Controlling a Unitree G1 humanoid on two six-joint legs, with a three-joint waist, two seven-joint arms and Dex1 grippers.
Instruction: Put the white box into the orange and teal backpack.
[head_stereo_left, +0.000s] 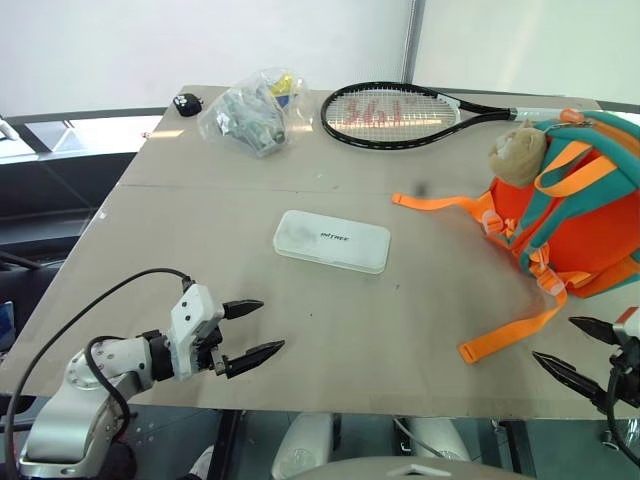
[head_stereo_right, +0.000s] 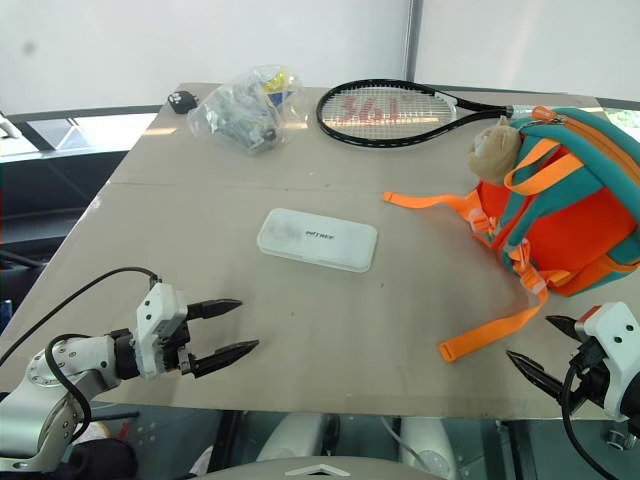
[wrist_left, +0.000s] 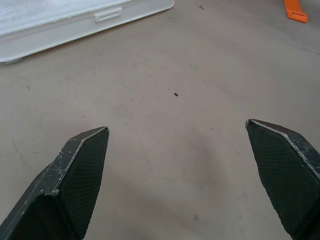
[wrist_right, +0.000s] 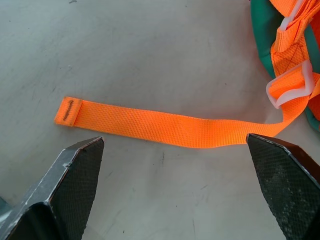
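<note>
Jaws apart, empty, on left gripper (head_stereo_left: 252, 328) and right gripper (head_stereo_left: 581, 350); both angled inward over table (head_stereo_left: 200, 220); white box (head_stereo_left: 331, 241) untouched.

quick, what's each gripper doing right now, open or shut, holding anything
Left gripper: open, empty, over the bare tan tabletop.
Right gripper: open, empty, near the orange webbing strap.

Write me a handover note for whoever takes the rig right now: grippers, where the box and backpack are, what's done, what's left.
Left gripper: open, empty, above the table's near edge.
Right gripper: open, empty, near a loose orange strap.
White box: flat at mid-table, untouched.
Orange and teal backpack: at the table's right side.
Done: nothing.
Left: pick up the box and put it into the backpack.
</note>
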